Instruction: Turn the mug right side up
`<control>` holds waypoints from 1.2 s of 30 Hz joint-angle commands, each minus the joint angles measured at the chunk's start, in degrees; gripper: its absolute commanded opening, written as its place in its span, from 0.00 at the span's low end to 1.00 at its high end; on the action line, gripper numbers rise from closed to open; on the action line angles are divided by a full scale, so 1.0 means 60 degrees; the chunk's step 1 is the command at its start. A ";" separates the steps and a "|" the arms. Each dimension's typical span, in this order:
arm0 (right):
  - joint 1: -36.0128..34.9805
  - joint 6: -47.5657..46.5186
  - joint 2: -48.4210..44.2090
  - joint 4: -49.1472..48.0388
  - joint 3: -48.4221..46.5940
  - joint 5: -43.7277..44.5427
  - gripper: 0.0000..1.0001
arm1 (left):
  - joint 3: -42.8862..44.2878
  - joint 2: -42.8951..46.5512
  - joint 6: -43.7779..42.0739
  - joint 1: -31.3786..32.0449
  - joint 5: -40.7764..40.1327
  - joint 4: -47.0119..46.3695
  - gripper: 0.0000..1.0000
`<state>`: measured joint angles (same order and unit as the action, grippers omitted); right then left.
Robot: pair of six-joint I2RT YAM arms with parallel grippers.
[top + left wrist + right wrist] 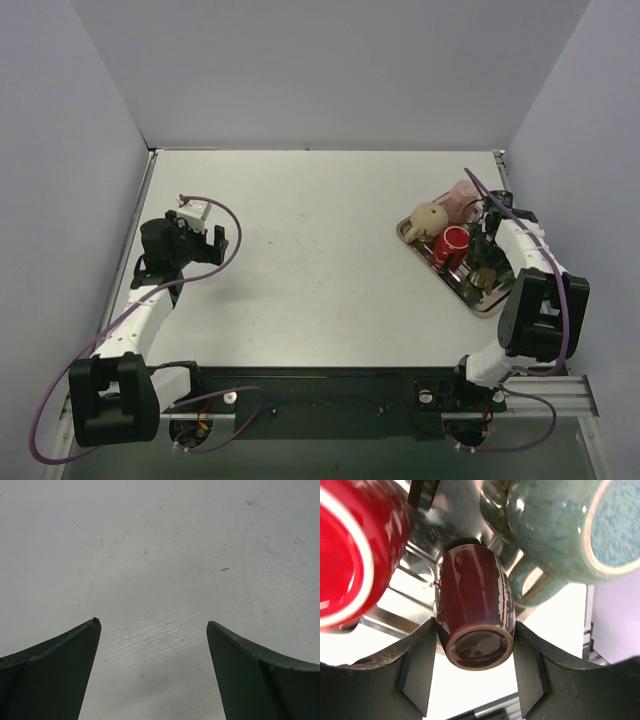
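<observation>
Here white table (320, 260), grey walls (300, 70); left end effector (152, 622) apart, right end effector (475, 625) clamps mug (472, 592)

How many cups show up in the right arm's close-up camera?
3: a red cup at left, a dark maroon cup between the tool's fingers, a teal cup at right. More may be hidden.

Robot lab test cell. Scuffed white tabletop (320, 270) boxed in by plain pale-grey partition walls (330, 70) on the left, far and right sides. White-and-black left robot arm (140, 310) and right robot arm (530, 290) bolted at the near edge by a slotted aluminium rail (560, 400), purple cables (232, 235) looping loose. Props at right: shiny steel tray (405, 232) of ceramic mugs, including a dark red glazed mug (472, 605).
</observation>
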<state>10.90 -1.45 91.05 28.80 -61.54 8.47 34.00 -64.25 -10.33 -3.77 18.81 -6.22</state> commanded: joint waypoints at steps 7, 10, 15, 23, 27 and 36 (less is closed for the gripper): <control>-0.1756 0.0198 -0.4492 0.1484 -0.0288 0.1650 0.00 | 0.2914 0.0307 -0.0624 -0.0016 0.4268 0.3932 1.00; -0.2632 0.0242 -0.4934 0.1996 -0.1006 0.0965 0.00 | 0.3546 0.0366 0.0442 0.0100 0.5987 0.4259 1.00; -0.5195 0.1017 -0.5623 0.0975 -0.1989 -0.0852 0.00 | 0.4207 0.0439 0.3429 0.0889 0.8945 0.2682 1.00; -0.8653 0.2248 -0.5537 -0.3771 -0.2107 -0.3197 0.00 | 0.4382 0.0425 0.8267 0.2150 0.9098 -0.1103 1.00; -0.9548 0.2221 -0.4907 -0.5030 -0.2399 -0.3360 0.00 | 0.4354 0.0249 0.9596 0.2546 0.8453 -0.1919 1.00; -1.0151 0.2527 -0.4013 -0.6132 -0.2693 -0.4120 0.00 | 0.4075 -0.0306 1.0905 0.3352 0.7574 -0.3329 0.93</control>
<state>-49.25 11.99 66.72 2.07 -74.30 -12.25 57.93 -64.25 51.55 14.11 67.09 -22.46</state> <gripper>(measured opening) 0.505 0.996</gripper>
